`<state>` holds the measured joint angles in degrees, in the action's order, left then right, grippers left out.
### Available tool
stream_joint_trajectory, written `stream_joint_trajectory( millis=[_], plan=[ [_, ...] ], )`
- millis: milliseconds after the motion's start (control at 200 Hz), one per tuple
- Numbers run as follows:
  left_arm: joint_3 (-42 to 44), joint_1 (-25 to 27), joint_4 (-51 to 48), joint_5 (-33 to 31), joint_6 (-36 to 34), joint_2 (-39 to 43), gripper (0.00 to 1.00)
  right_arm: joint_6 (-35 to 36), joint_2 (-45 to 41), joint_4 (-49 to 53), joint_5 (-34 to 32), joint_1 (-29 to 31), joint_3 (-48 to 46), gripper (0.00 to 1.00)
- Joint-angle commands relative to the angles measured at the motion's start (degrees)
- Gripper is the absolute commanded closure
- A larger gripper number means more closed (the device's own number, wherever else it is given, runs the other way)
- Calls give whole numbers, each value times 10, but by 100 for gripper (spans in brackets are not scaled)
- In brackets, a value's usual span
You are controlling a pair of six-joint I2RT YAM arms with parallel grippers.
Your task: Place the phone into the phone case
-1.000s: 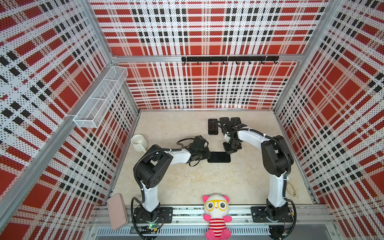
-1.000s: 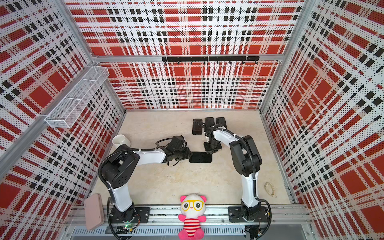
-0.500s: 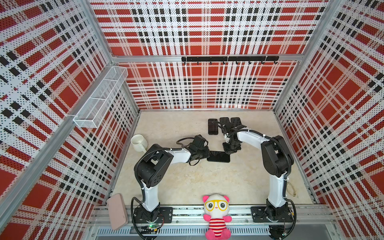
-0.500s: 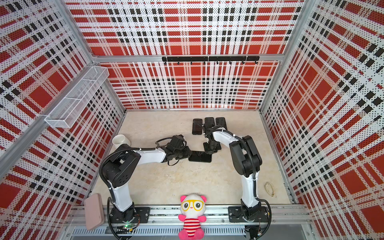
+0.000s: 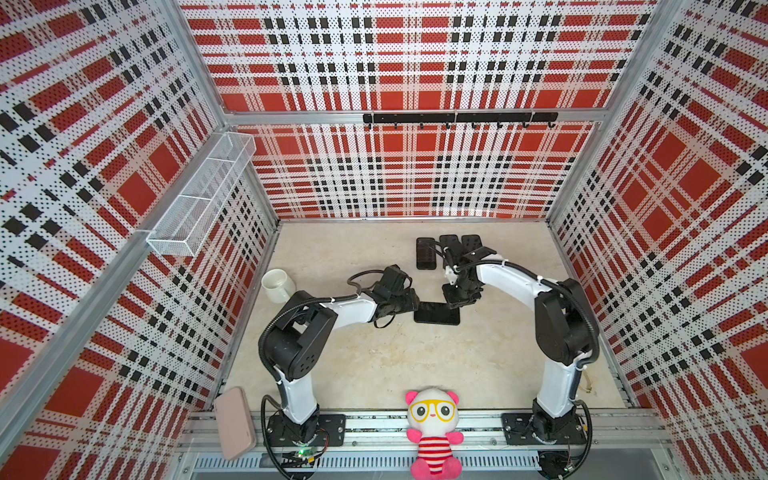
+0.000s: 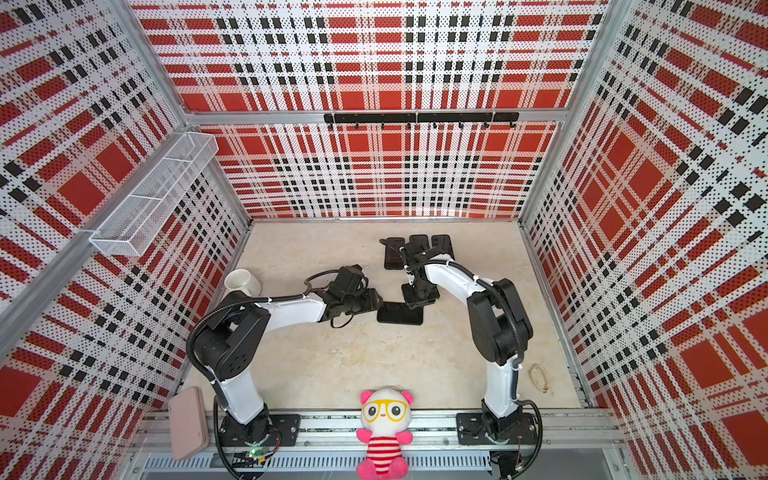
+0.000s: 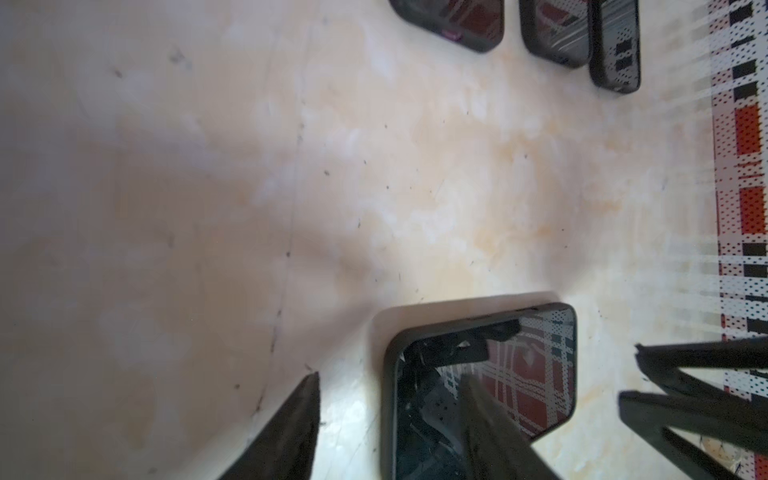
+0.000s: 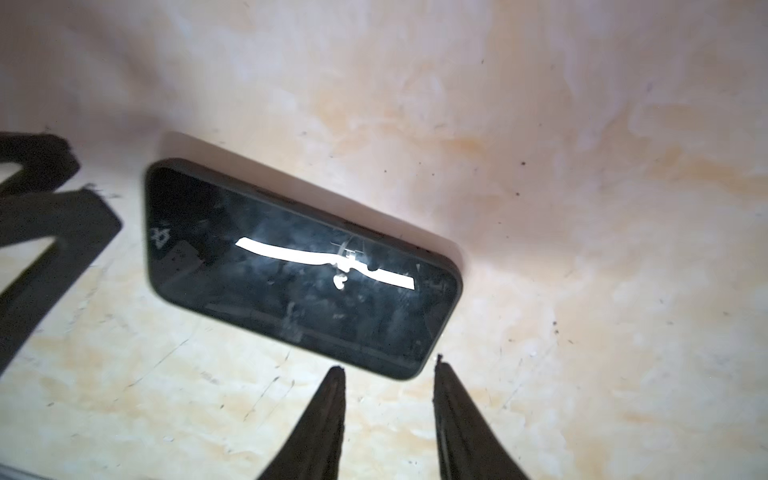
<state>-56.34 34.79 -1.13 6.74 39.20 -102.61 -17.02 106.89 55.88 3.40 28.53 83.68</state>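
Observation:
A black phone [image 5: 436,313] [image 6: 400,313] lies flat and face up mid-table, with the dark rim of the phone case [image 7: 388,399] round its edge. My left gripper [image 5: 412,302] [image 7: 392,376] is open at the phone's left end. One of its fingers [image 7: 490,428] hangs over the screen and the other over bare table. My right gripper [image 5: 456,297] [image 8: 387,365] is open above the phone's near right corner, with nothing between its fingers. The right wrist view shows the whole phone [image 8: 299,266].
Three more black phones or cases [image 5: 426,253] [image 5: 451,245] [image 5: 471,243] lie side by side at the back, partly under my right arm. A white mug [image 5: 277,285] stands at the left wall. A pink case [image 5: 234,422] and a plush toy [image 5: 434,432] sit at the front rail.
Both grippers have opened and let go of the phone's ends. The phone has stayed in the same spot, flat on the table.

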Motion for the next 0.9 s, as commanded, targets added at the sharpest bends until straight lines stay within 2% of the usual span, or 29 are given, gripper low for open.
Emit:
stream_joint_trajectory(
  millis=[0,120,230,321,536,762,892],
  plan=[
    [17,-4,-9,-19,-14,46,32,24,-21,-4,-5,-8,1,62],
    [55,6,-4,-18,-7,85,15,49,-6,-47,-3,-23,-2,70],
    [114,14,24,4,14,128,0,57,11,-81,14,-38,-1,73],
    [172,16,68,27,50,161,2,68,33,-96,11,-40,7,77],
    [252,33,97,0,95,221,1,81,99,-116,23,-49,17,91],
    [276,42,104,-12,110,244,1,74,111,-122,33,-48,6,93],
    [279,42,105,-15,111,248,1,67,94,-130,35,-46,-32,93]
  ],
)
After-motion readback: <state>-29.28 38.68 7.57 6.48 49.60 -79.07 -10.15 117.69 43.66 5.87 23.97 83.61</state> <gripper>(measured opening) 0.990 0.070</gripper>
